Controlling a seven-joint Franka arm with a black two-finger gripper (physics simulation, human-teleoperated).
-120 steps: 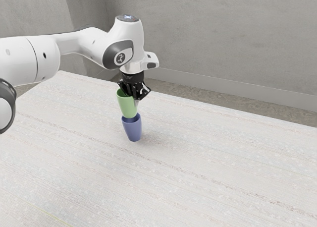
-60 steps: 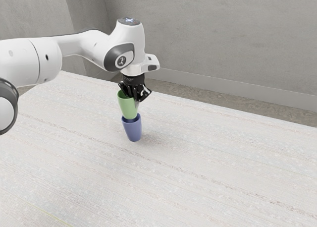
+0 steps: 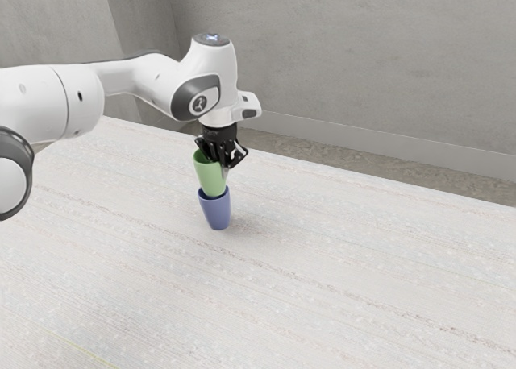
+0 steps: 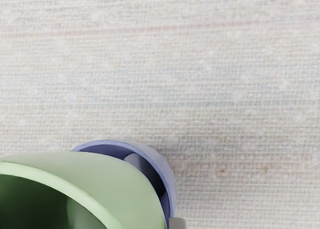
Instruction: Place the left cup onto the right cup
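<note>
Fingers [image 3: 222, 157] apparently pinching green cup [image 3: 208, 176] rim, cup nested in blue cup [image 3: 215, 210]

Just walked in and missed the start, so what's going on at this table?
The robot arm is stacking two cups. Its gripper grips the green cup at the rim, and that cup's bottom sits inside the mouth of the blue cup, which stands on the table. The green cup leans a little rather than sitting straight, and it is not yet released.

Bright, diffuse light (evenly spread), one faint soft shadow on the table [image 3: 363, 288]
</note>
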